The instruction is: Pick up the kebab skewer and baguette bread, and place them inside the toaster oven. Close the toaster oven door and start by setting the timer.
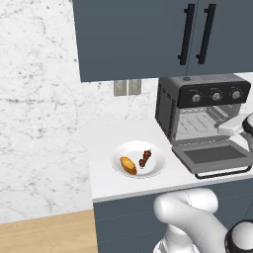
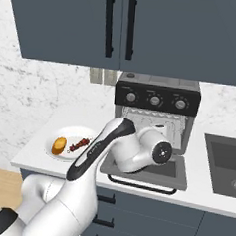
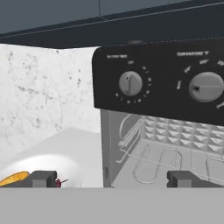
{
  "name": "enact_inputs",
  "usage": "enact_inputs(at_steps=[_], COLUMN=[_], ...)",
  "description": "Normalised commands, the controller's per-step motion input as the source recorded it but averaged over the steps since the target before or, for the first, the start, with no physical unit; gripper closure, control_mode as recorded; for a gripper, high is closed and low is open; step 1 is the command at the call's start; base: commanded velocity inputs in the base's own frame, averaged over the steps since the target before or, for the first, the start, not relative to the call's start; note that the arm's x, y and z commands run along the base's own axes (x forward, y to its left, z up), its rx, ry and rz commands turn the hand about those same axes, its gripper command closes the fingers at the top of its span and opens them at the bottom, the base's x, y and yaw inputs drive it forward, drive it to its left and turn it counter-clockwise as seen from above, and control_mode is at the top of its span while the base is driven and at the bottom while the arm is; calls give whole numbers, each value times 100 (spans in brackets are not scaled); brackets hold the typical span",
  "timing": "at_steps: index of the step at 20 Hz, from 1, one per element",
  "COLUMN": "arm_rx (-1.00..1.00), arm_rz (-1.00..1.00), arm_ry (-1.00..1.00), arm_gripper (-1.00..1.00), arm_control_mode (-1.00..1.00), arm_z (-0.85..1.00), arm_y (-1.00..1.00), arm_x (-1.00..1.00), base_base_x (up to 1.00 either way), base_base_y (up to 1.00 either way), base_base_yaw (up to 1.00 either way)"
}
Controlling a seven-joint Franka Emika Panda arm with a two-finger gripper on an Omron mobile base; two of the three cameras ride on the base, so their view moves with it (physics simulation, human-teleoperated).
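**Spread fingers, nothing between them**

Nearest the hand camera, the gripper (image 3: 111,178) stands wide apart and empty, its fingertips (image 3: 40,178) low before the toaster oven (image 3: 162,109) and its wire rack (image 3: 175,153). From the left base camera, the baguette bread (image 1: 128,165) and kebab skewer (image 1: 145,158) lie side by side on a white plate (image 1: 154,170), left of the toaster oven door (image 1: 212,157), which hangs open and flat. From the right base camera, the arm (image 2: 138,149) covers much of that door.

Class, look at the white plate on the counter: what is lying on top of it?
On the white plate lie the baguette bread and, beside it, the kebab skewer. In the right base view the arm's forearm covers the plate's right rim.
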Motion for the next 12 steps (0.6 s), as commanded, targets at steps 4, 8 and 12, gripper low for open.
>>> enact_inputs(at_steps=[4, 8, 12], arm_rx=[0, 0, 0], arm_rz=[0, 0, 0], arm_ry=[-3, 0, -1], arm_gripper=[-100, -100, -100], arm_control_mode=[-100, -100, -100], arm_z=[-33, -10, -6], arm_y=[0, 0, -4], arm_x=[64, 59, 53], base_base_x=[0, 0, 0], base_base_y=[0, 0, 0], base_base_yaw=[0, 0, 0])
